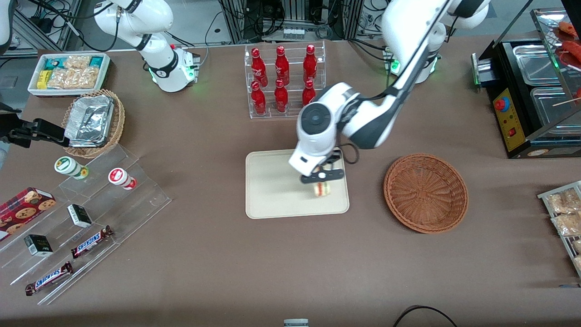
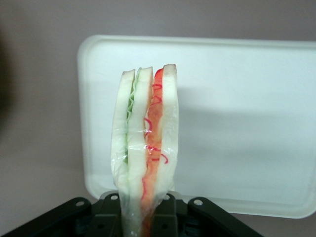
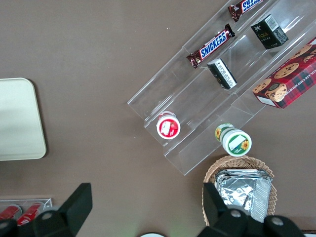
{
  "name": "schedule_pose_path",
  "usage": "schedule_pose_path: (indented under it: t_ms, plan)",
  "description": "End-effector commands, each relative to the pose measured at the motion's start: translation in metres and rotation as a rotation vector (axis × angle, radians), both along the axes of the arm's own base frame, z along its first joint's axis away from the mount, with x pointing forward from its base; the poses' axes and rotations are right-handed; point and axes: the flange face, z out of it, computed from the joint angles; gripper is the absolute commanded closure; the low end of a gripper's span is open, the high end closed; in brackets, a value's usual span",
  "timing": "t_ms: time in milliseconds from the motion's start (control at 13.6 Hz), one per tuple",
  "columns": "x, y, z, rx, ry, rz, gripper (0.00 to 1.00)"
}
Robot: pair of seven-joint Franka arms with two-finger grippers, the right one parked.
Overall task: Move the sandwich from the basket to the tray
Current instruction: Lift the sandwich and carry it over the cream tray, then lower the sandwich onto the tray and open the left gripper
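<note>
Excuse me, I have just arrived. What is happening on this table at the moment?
The left arm is moving a sandwich from the round basket to the cream tray. Its gripper is over the tray, with the jaws shut on the wrapped sandwich, which has not yet been released. The basket, beside the tray, looks empty.

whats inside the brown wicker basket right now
Nothing visible: the basket shows only bare weave. The sandwich is over the tray, held in the gripper. Nothing covers the bowl's inside.
</note>
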Motion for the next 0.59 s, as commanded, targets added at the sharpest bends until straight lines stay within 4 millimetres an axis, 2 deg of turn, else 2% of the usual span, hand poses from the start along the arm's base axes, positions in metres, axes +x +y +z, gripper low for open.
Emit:
schedule_pose_path:
  t_ms: [0,147,221,515]
  plan:
    - [-0.009,-0.039,-0.024,-0.016,-0.036,-0.038,1.00]
    - [-0.013,-0.045,-0.049,-0.019,-0.028,-0.050,1.00]
    - [-0.021,-0.052,-0.061,-0.006,-0.020,-0.068,1.00]
    - [-0.032,-0.057,-0.078,0.012,-0.008,-0.085,1.00]
